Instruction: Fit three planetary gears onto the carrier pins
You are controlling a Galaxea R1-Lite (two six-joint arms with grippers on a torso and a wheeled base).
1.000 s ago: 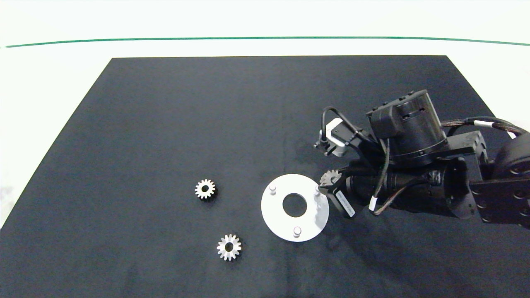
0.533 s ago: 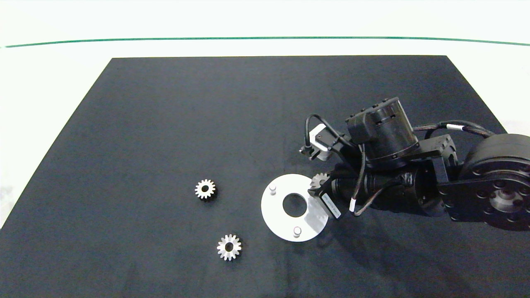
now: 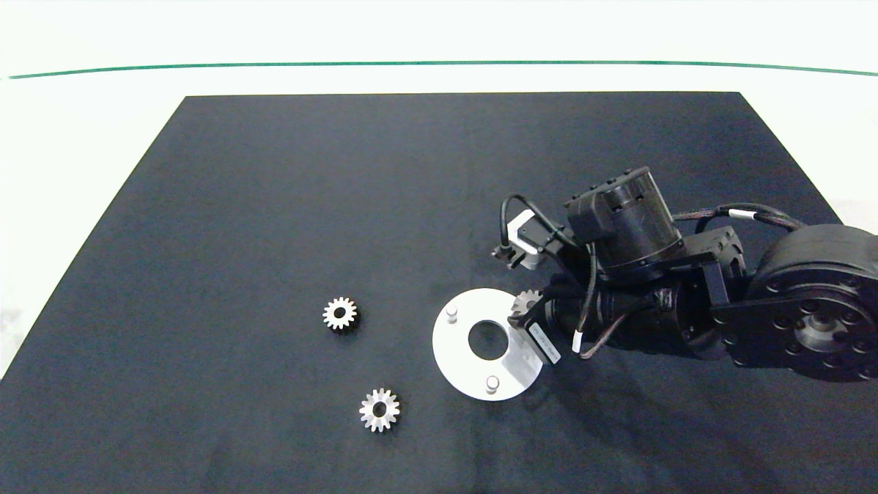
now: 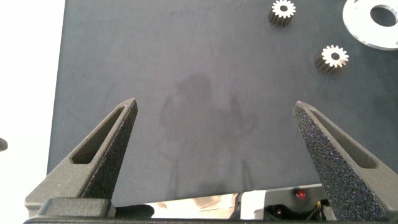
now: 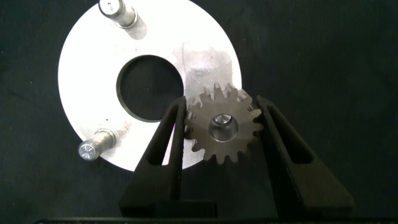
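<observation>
My right gripper (image 3: 527, 307) is shut on one planetary gear (image 5: 222, 129), held flat over the right edge of the white disc (image 3: 458, 357). The third pin's spot is covered there, and something pale shows inside the gear's centre hole. Two carrier pins (image 3: 451, 313) (image 3: 492, 383) stand bare on the disc; the right wrist view shows them as pins (image 5: 118, 11) (image 5: 90, 148). Two more gears (image 3: 340, 313) (image 3: 379, 409) lie flat on the mat to the disc's left. My left gripper (image 4: 214, 104) hangs open over bare mat, away from the gears (image 4: 283, 9) (image 4: 334, 57).
Everything sits on a black mat (image 3: 274, 206) on a white table (image 3: 82, 137), with a green line (image 3: 439, 64) along the far side. The right arm's bulky wrist and cables (image 3: 631, 274) fill the mat's right part.
The right arm has moved left and slightly down with the gear, from beside the disc's right edge to over it, hiding the right pin. The loose gears and disc have not moved.
</observation>
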